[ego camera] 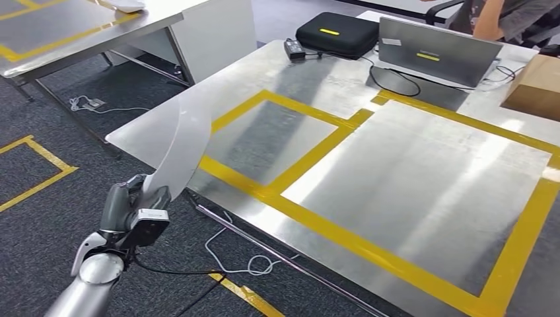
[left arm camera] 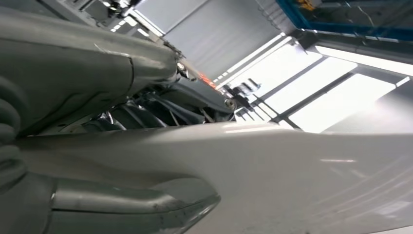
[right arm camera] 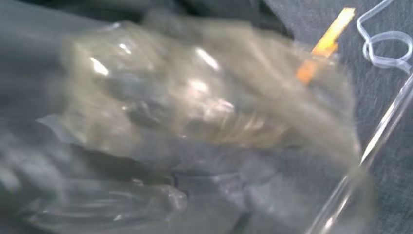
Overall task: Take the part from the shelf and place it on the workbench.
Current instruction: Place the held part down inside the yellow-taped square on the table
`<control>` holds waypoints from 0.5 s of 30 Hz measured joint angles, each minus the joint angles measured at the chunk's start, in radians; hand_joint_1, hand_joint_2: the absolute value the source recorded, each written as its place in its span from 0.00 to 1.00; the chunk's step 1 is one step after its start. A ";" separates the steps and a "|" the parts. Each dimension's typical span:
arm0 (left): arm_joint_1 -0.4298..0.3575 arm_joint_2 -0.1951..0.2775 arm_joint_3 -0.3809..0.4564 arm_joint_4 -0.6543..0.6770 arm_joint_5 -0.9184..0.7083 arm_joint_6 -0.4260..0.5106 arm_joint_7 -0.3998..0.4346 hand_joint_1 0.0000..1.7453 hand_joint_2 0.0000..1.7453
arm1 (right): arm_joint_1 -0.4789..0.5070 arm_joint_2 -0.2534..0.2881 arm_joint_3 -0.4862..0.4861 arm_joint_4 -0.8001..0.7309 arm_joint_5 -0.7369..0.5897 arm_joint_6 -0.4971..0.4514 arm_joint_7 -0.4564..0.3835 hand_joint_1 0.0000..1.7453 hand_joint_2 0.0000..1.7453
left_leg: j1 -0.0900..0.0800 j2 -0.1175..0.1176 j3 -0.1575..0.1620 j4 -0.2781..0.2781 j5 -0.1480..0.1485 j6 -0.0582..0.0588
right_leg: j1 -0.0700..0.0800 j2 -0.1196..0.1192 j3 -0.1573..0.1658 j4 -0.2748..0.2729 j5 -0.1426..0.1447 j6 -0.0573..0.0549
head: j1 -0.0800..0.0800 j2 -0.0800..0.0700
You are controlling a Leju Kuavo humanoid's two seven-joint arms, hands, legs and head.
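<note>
Left hand (ego camera: 135, 211) grips the part (ego camera: 179, 142), a long curved white panel, by its lower end. Panel stands roughly upright, tilted, upper end rising over the near left corner of the desk (ego camera: 409, 172). It is off the desk surface, held in the air just at the desk's edge. Left wrist view: thick grey thumb (left arm camera: 87, 68) and darker fingers (left arm camera: 146, 114) closed against the panel's glossy white face (left arm camera: 302, 180), ceiling lights and windows behind.

Right hand (right arm camera: 195, 122): right wrist view is heavily blurred, grey shapes against dark carpet (right arm camera: 389, 141); cannot tell whether it is open or closed. A white cable (right arm camera: 384, 44) and a strip of yellow tape (right arm camera: 326, 41) lie on the floor beyond it.

Desk is bare metal sheet marked with yellow tape (ego camera: 310, 155) into rectangles. At its far edge: black case (ego camera: 337, 33), power brick (ego camera: 294, 47), grey laptop (ego camera: 436, 53), cardboard box (ego camera: 538, 89). A person (ego camera: 508, 16) sits behind the laptop. Second desk (ego camera: 59, 33) at upper left, also taped yellow. White cable (ego camera: 247, 261) loops on the carpet under the near desk edge.
</note>
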 joint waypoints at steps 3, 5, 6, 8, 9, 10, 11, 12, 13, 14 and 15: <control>-0.006 -0.001 -0.002 0.004 0.000 0.000 0.000 1.00 1.00 | -0.002 -0.003 -0.001 0.003 0.002 0.000 -0.001 0.00 0.00 | 0.003 0.000 0.003 0.014 -0.019 -0.006 | 0.001 0.030 -0.003 0.012 -0.010 -0.032 | -0.011 0.000; -0.009 -0.001 -0.003 0.006 0.000 0.000 0.000 1.00 1.00 | -0.004 -0.003 -0.001 0.004 0.003 0.000 -0.001 0.00 0.00 | 0.009 -0.033 -0.021 0.073 -0.059 -0.008 | 0.003 0.051 0.001 0.013 -0.012 -0.043 | -0.014 0.000; -0.010 -0.001 -0.003 0.006 0.000 0.001 0.000 1.00 1.00 | -0.005 -0.003 -0.001 0.004 0.003 0.000 -0.001 0.00 0.00 | 0.009 -0.054 -0.050 0.133 -0.090 -0.008 | 0.004 0.060 0.003 0.012 -0.013 -0.047 | -0.016 0.000; -0.009 0.000 -0.004 0.009 0.000 0.001 0.000 1.00 1.00 | -0.006 -0.003 -0.002 0.004 0.003 0.000 -0.001 0.00 0.00 | 0.006 -0.069 -0.137 0.285 -0.143 -0.003 | 0.008 0.084 0.004 0.012 -0.014 -0.051 | -0.017 0.000; -0.009 0.001 -0.004 0.011 0.000 0.000 0.000 1.00 1.00 | -0.006 -0.003 -0.002 0.004 0.004 0.000 -0.002 0.00 0.00 | 0.003 -0.071 -0.169 0.329 -0.146 0.001 | 0.010 0.097 0.005 0.012 -0.015 -0.053 | -0.017 0.000; -0.010 0.001 -0.004 0.013 -0.002 0.000 0.000 1.00 1.00 | -0.006 -0.003 -0.002 0.005 0.006 0.000 -0.003 0.00 0.00 | 0.000 -0.072 -0.187 0.342 -0.129 0.008 | 0.012 0.110 0.007 0.012 -0.015 -0.054 | -0.016 0.000; -0.012 0.001 -0.005 0.016 -0.005 -0.001 0.000 1.00 1.00 | -0.006 -0.003 -0.003 0.006 0.008 0.000 -0.004 0.00 0.00 | -0.003 -0.075 -0.185 0.312 -0.092 0.017 | 0.014 0.124 0.009 0.012 -0.015 -0.055 | -0.017 0.000; -0.016 0.001 -0.006 0.018 -0.009 -0.003 0.001 1.00 1.00 | -0.006 -0.003 -0.003 0.007 0.011 0.000 -0.006 0.00 0.00 | -0.007 -0.085 -0.167 0.251 -0.044 0.026 | 0.014 0.137 0.011 0.012 -0.016 -0.055 | -0.017 0.000; -0.021 0.001 -0.008 0.019 -0.014 -0.004 0.002 1.00 1.00 | -0.007 -0.003 -0.004 0.009 0.013 0.000 -0.007 0.00 0.00 | -0.010 -0.107 -0.145 0.186 -0.003 0.036 | 0.014 0.149 0.012 0.012 -0.015 -0.054 | -0.016 0.000; -0.026 0.001 -0.010 0.021 -0.018 -0.005 0.003 1.00 1.00 | -0.008 -0.003 -0.004 0.012 0.015 0.000 -0.008 0.00 0.00 | -0.012 -0.127 -0.124 0.128 0.025 0.043 | 0.014 0.161 0.011 0.012 -0.014 -0.052 | -0.016 0.000; -0.033 0.001 -0.012 0.023 -0.022 -0.007 0.005 1.00 1.00 | -0.010 -0.003 -0.004 0.014 0.015 0.000 -0.009 0.00 0.00 | -0.014 -0.143 -0.111 0.089 0.037 0.046 | 0.013 0.171 0.007 0.012 -0.012 -0.049 | -0.016 0.000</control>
